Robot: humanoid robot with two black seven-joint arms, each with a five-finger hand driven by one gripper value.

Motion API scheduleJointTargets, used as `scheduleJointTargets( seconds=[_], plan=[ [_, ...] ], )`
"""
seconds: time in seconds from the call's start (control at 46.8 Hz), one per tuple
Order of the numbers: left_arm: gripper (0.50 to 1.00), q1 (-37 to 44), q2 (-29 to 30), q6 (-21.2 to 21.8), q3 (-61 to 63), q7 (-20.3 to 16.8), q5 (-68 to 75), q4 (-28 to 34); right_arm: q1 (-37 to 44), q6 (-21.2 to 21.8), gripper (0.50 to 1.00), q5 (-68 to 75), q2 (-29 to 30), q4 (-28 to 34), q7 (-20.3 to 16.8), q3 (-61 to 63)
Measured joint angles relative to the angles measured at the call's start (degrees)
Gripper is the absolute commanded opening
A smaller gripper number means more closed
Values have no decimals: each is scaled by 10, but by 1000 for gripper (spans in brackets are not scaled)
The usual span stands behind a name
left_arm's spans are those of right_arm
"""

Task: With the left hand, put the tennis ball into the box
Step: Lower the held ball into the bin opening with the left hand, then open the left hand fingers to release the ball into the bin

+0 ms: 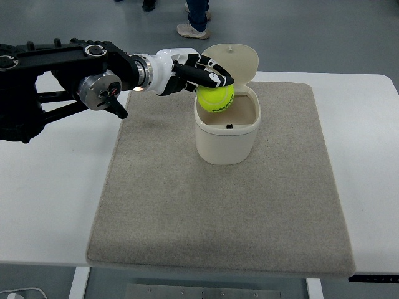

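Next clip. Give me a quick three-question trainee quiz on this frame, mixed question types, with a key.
1. True or false: the tennis ball lies loose on the mat.
2. Which hand holds the ball? A) left B) right C) a person's
3. Fill in: the lid of the box is ____.

Key: 1. False; the left hand grips it in its fingers, over the box opening. 2. A. 3. Open, tipped back behind the opening.
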Motion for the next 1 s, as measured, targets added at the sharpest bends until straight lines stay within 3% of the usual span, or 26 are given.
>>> scheduleJointTargets(
  seconds=[0.043,0.128,0.577,0.79,0.875,0.94,1.004],
  plan=[
    [591,1,-4,2,0,-2,0,0,0,0,938,0,0,0,0,0],
    [640,1,-7,17,0,-6,0,1,0,0,938,0,0,0,0,0],
    [658,4,-10,29,-1,-9,0,0,0,0,938,0,0,0,0,0],
    [630,4,-10,28,-20,-10,0,-7,0,0,938,0,0,0,0,0],
    [572,4,-10,28,-39,-10,0,-15,0,0,940,0,0,0,0,0],
    [501,3,-10,27,-50,-10,0,-20,0,0,938,0,0,0,0,0],
    [500,3,-9,26,-64,-9,0,-25,0,0,938,0,0,0,0,0]
  ],
)
